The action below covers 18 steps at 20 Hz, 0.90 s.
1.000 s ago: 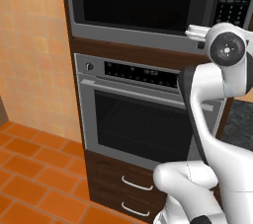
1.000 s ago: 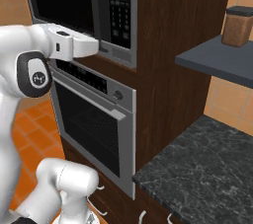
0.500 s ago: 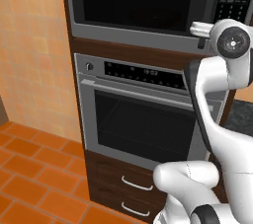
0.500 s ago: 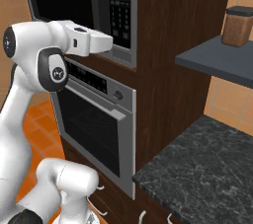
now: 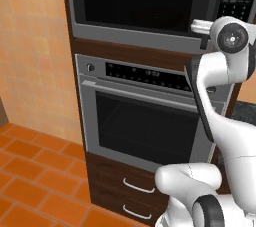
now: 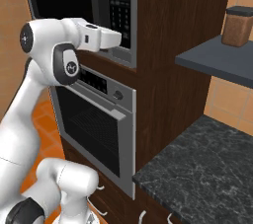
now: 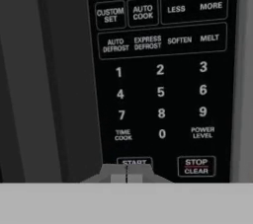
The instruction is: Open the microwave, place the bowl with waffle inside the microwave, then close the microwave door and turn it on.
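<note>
Right before my closed gripper (image 7: 127,174), jaws pressed together holding nothing, stands the black keypad panel (image 7: 160,70) of the built-in black and grey microwave (image 5: 150,6); my fingertips sit just under START, beside STOP CLEAR, below TIME COOK, POWER LEVEL.

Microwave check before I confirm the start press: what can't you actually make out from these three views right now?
- Bowl and waffle: the closed microwave door has a black window, so nothing inside can be made out in the left base view.
- START key: hand view, its lower half is covered by the shut gripper; contact cannot be told.
- Keypad: right base view, labels too small to read.
- Microwave: top cut off by the frame edge in both base views.
</note>
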### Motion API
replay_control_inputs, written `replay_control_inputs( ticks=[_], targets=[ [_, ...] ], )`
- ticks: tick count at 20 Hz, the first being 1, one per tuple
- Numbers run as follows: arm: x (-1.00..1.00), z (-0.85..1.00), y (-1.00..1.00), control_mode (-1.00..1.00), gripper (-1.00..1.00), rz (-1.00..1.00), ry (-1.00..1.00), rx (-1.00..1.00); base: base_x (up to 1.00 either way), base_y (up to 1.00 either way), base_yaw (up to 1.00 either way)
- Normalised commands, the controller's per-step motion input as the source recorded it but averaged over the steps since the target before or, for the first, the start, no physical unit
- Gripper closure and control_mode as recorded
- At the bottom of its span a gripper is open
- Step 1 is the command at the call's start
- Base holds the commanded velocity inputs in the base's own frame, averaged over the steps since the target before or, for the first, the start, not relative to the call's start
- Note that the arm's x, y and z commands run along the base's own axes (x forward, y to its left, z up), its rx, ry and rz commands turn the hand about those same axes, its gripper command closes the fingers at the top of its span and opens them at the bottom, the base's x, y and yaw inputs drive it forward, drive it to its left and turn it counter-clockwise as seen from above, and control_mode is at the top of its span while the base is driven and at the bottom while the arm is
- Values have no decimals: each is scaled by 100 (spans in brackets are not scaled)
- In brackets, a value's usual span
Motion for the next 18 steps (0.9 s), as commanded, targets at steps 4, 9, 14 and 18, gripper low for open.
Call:
replay_control_inputs(
  ticks=[4, 9, 14, 18],
  targets=[
    [12, -16, -1, -100, 100, 2, 0, 0, 0, 0, 0],
    [23, -7, -15, -100, 100, 3, 0, 0, 0, 0, 0],
    [32, -8, -35, -100, 100, 6, 0, 3, 0, 0, 0],
    [50, -34, -56, -100, 100, 13, 0, 7, 0, 0, 0]
  ],
)
